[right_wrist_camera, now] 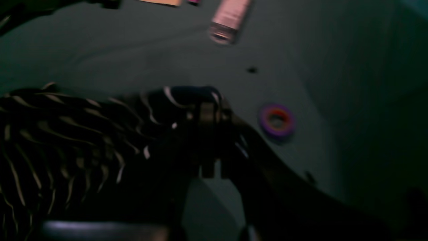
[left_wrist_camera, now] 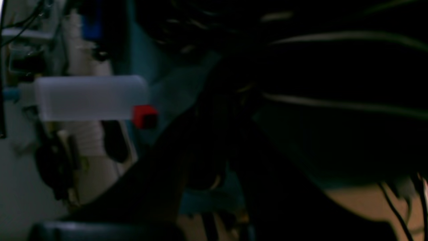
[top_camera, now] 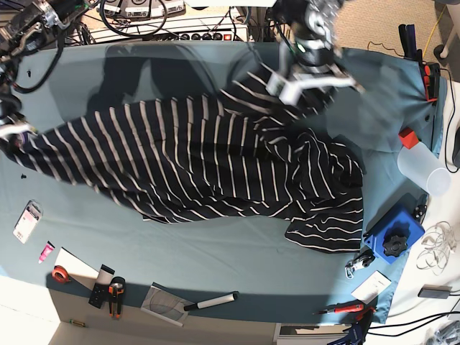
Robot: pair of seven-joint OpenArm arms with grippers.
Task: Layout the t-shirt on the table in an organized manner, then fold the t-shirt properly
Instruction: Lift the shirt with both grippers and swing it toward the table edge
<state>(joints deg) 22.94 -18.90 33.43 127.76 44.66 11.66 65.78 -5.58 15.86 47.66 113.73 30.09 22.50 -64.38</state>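
The dark t-shirt (top_camera: 208, 158) with thin white stripes is stretched across the teal table (top_camera: 215, 251), with its lower right part bunched up. My right gripper (top_camera: 13, 131) is at the table's left edge, shut on the shirt's edge. The right wrist view shows the right gripper (right_wrist_camera: 209, 112) pinching the striped fabric (right_wrist_camera: 67, 140). My left gripper (top_camera: 296, 80) is at the back centre and holds a raised fold of the shirt. The left wrist view is very dark: striped cloth (left_wrist_camera: 334, 67) fills only its right part and the fingers cannot be made out.
A clear bottle (top_camera: 424, 167) with a red cap (top_camera: 408, 136) and a blue box (top_camera: 392, 241) stand at the right edge. A tape roll (right_wrist_camera: 277, 120), a pink-white pack (top_camera: 26, 219) and hand tools (top_camera: 115, 295) lie at the left and front. Cables lie along the back.
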